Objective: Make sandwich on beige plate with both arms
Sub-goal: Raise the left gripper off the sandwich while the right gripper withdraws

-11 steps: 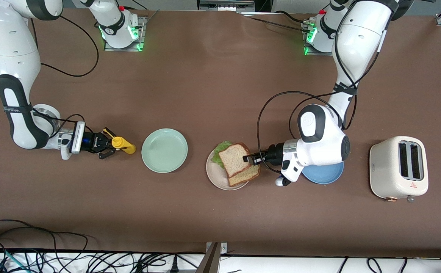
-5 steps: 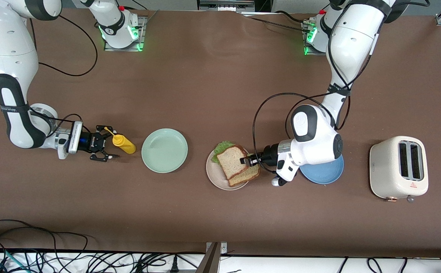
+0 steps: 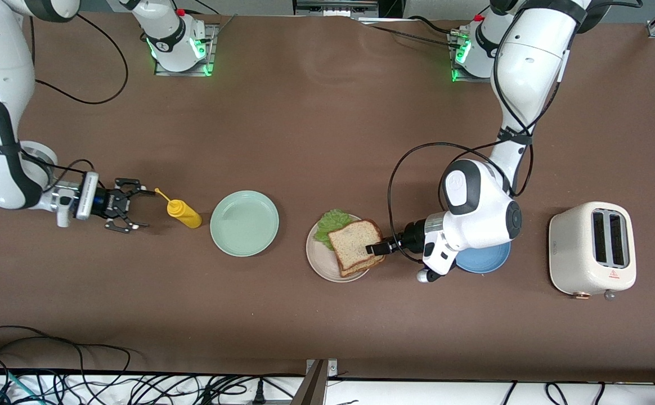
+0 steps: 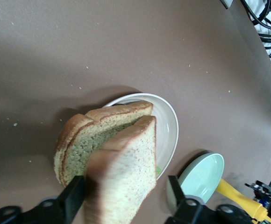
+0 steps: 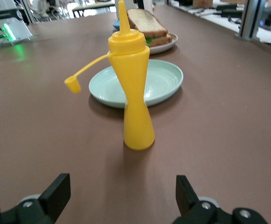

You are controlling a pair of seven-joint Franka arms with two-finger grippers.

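The sandwich sits on the beige plate (image 3: 319, 267): a top bread slice (image 3: 353, 247) lies over the lettuce (image 3: 327, 222) and a bottom slice (image 3: 361, 269). My left gripper (image 3: 375, 248) is low at the sandwich's edge, on the side toward the left arm's end. In the left wrist view the top slice (image 4: 126, 172) rises between the open fingers (image 4: 72, 203), with a gap to one finger, over the bottom slice (image 4: 79, 140) and plate (image 4: 170, 121). My right gripper (image 3: 146, 209) is open and empty, a short way from a yellow squeeze bottle (image 3: 184, 214).
A mint green plate (image 3: 244, 223) lies between the bottle and the beige plate. A blue plate (image 3: 482, 261) lies under the left arm's wrist. A white toaster (image 3: 592, 250) stands at the left arm's end. In the right wrist view the bottle (image 5: 135, 93) stands upright, its cap hanging open.
My right gripper let go of the yellow bottle and drew back toward the right arm's end. My left gripper shifted, and the top slice turned squarer over the bottom slice.
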